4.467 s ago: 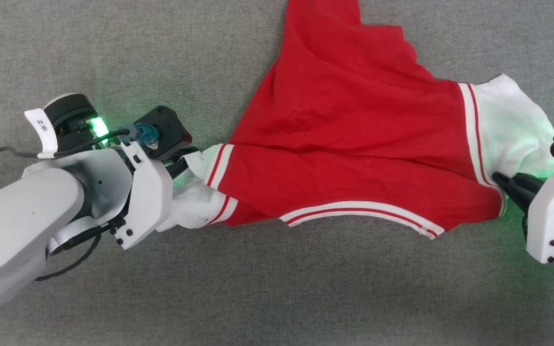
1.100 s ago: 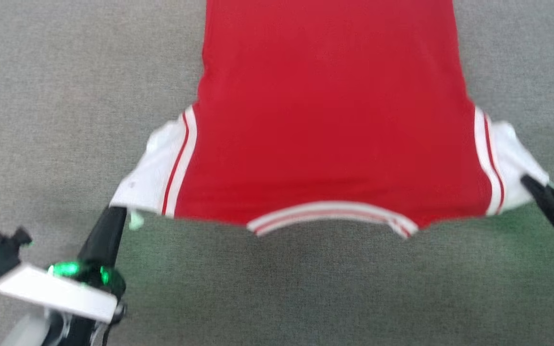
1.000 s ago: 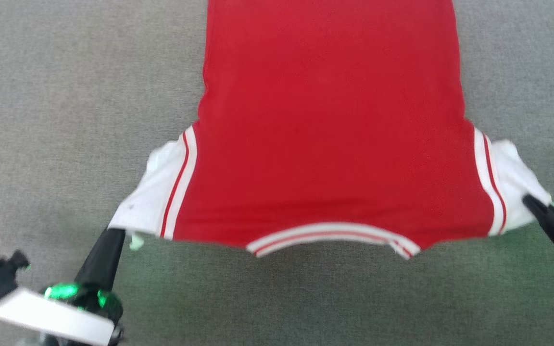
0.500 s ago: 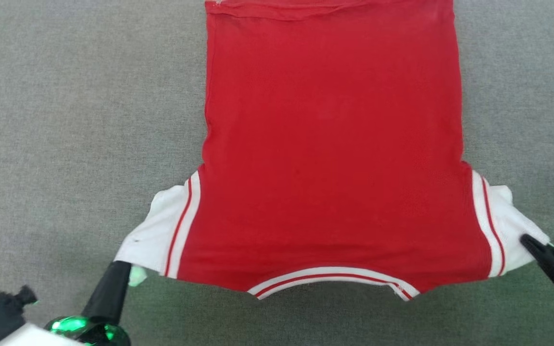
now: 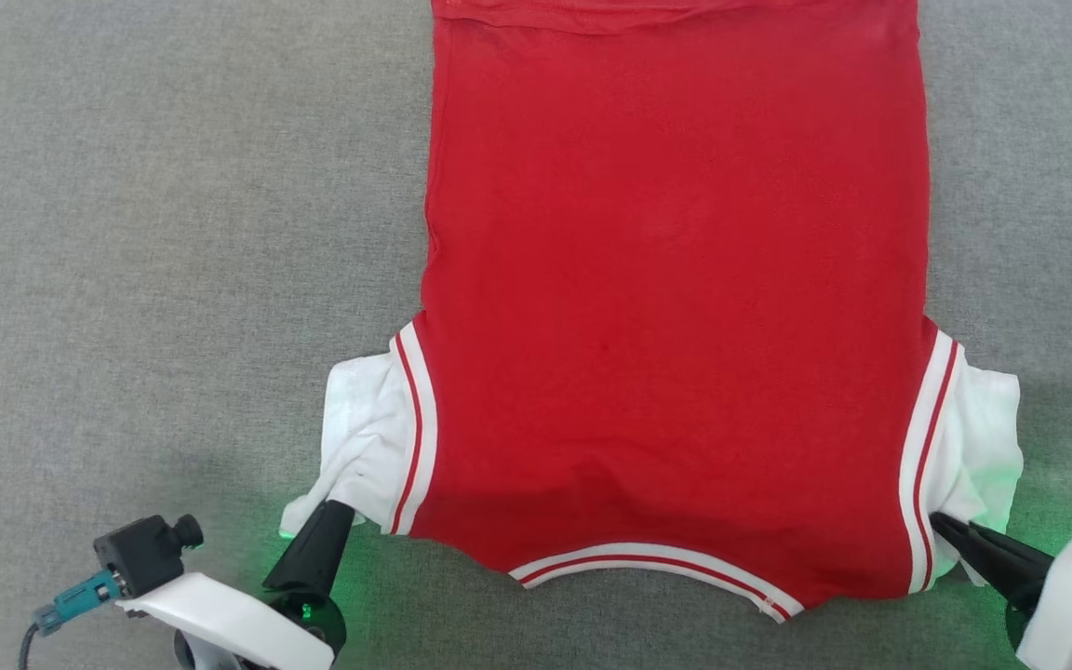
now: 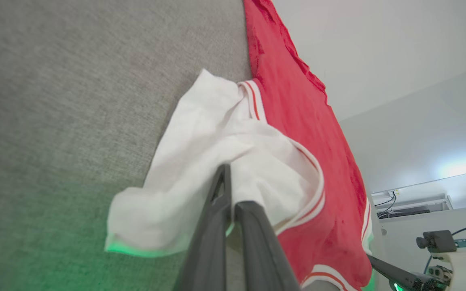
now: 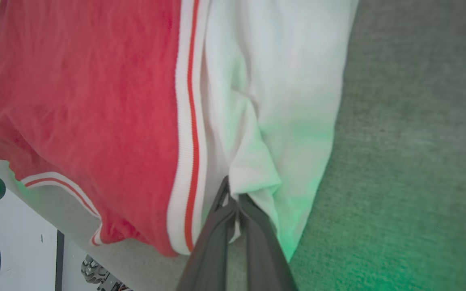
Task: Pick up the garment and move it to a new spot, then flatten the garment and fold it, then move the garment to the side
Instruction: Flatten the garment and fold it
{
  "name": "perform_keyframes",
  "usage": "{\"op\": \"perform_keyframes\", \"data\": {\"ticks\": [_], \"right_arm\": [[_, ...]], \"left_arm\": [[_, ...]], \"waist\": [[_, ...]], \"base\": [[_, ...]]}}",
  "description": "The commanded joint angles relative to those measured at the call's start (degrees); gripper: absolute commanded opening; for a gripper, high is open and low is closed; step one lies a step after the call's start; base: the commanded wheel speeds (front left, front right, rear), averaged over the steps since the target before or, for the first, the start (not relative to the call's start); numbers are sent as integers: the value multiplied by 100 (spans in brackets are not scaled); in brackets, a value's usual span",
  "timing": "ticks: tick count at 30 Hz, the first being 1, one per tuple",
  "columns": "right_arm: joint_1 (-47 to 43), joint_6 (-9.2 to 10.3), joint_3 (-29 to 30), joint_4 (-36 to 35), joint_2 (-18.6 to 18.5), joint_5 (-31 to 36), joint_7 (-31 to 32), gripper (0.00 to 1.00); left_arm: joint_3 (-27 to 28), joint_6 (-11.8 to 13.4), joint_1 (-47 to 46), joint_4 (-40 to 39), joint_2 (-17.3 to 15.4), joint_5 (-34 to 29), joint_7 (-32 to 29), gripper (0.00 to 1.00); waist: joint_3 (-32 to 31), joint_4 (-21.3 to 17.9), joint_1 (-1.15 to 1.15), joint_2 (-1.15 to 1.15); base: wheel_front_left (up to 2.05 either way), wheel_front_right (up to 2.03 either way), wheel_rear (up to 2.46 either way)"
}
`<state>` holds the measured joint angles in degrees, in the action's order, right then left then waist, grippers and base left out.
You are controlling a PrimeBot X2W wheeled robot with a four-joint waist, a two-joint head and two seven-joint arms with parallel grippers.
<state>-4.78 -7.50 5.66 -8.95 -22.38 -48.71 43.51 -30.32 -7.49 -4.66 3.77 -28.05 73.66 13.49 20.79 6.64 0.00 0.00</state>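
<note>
red top (image 5: 676,279), clamped at both sleeves (image 5: 364,437) by the left gripper (image 5: 336,510) and right gripper (image 5: 941,521), is best laid down evenly tbh

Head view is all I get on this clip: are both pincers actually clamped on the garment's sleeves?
Observer: In the left wrist view the left pincer is shut on the garment, pinching its white left sleeve.
Operator: And the right?
Observer: The right wrist view shows the right pincer shut on a fold of the right sleeve, beside the striped band.
Operator: Flat there?
Observer: No, a crease runs up the sleeve from where it is pinched.
</note>
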Motion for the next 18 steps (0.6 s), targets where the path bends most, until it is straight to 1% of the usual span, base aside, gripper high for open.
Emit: {"op": "perform_keyframes", "data": {"ticks": [1, 2, 7, 8, 9, 10, 11, 12, 14, 18], "right_arm": [[83, 6, -173, 261, -41, 90, -96, 0], [143, 13, -369, 466, -100, 109, -193, 0], [302, 25, -649, 756, -241, 159, -513, 0], [331, 27, -708, 797, -287, 159, -544, 2], [361, 29, -744, 819, -329, 183, -610, 11], [393, 29, -754, 825, -354, 185, -673, 38], [425, 29, -763, 813, -392, 190, -730, 80], [445, 29, -779, 783, -442, 207, -781, 100], [432, 45, -732, 644, -577, 233, -882, 100], [218, 42, -219, 226, -825, 255, -823, 100]], "left_arm": [[-96, 4, -145, 152, 10, 21, 35, 0], [-189, 4, -237, 282, 26, 57, 71, 0], [-361, 4, -387, 472, 31, 189, 123, 0], [-389, 4, -399, 487, 27, 214, 125, 0], [-417, 4, -405, 507, 18, 233, 134, 0], [-435, 4, -418, 521, 9, 256, 143, 0], [-448, 4, -433, 530, 0, 270, 153, 0], [-462, 4, -445, 534, -4, 283, 160, 0], [-455, 4, -457, 491, -20, 276, 164, 0], [-393, 4, -419, 324, -31, 176, 177, 0]], "waist": [[22, 17, 0, 0], [39, 28, 0, 0], [72, 30, 0, 0], [77, 26, 0, 0], [81, 20, 0, 0], [86, 14, 0, 0], [92, 8, 0, 0], [97, 3, 0, 0], [106, 6, 0, 0], [155, 51, 0, 0]], "base": [[0, 0, 0], [0, 0, 0], [0, 0, 0], [0, 0, 0], [0, 0, 0], [0, 0, 0], [0, 0, 0], [0, 0, 0], [0, 0, 0], [0, 0, 0]]}}
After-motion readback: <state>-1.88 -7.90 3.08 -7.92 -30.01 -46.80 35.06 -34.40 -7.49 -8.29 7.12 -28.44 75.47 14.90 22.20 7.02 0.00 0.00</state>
